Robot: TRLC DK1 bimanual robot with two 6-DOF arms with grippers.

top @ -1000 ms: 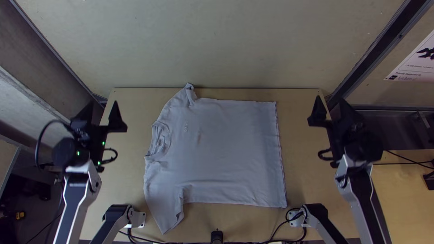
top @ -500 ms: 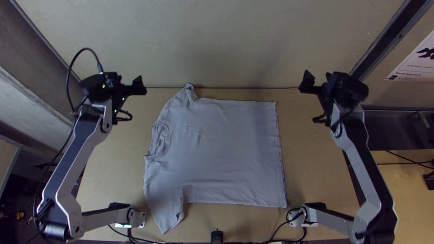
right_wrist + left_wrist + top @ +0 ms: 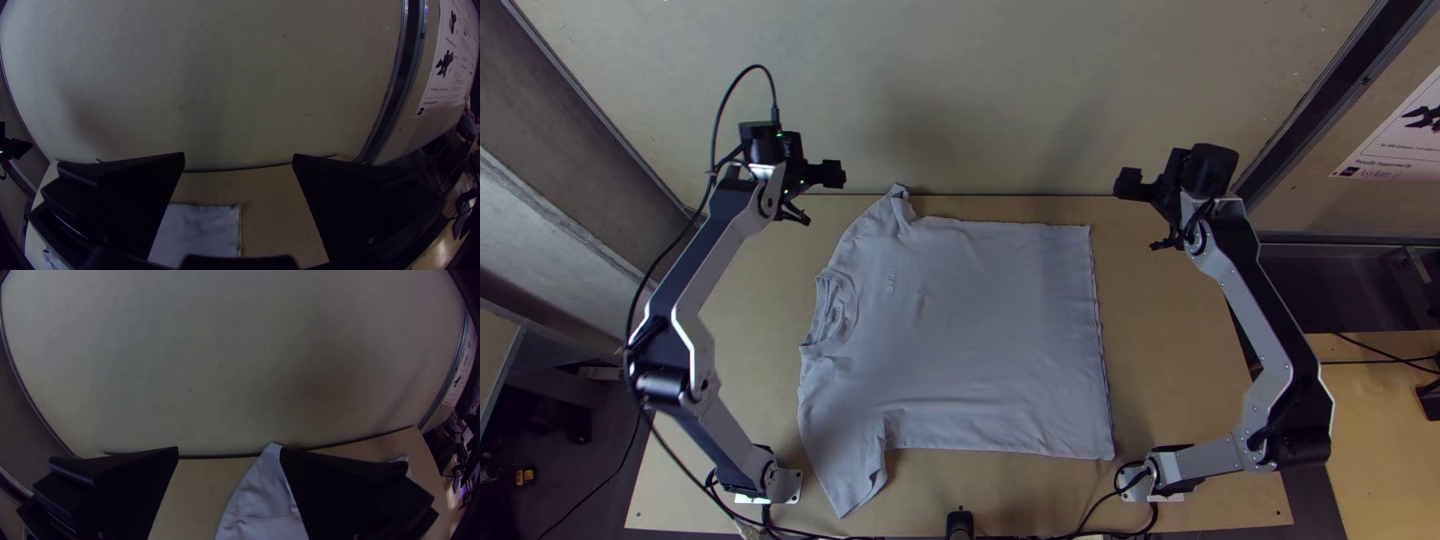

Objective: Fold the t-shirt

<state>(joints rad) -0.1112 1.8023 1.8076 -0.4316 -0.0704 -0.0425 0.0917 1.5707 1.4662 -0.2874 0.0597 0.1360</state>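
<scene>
On the left gripper [image 3: 828, 175] the jaws stand wide apart, gripping nothing; the right gripper [image 3: 1130, 185] has its jaws similarly wide and empty. Nearer the arms' bases than both sets of jaws, the pale t-shirt [image 3: 980, 330] lies spread on the desk [image 3: 1180, 360], collar [image 3: 837, 312] towards the left jaws, hem [image 3: 1101, 345] towards the right.

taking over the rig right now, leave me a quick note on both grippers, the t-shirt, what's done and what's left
Left gripper: jaws open, empty, near the far edge of the table, left of the t-shirt.
Right gripper: jaws open, empty, near the far edge, right of the t-shirt.
T-shirt: spread on the table, collar left, hem right, far sleeve slightly rumpled.
Done: no folds yet.
Left: all the folding.
</scene>
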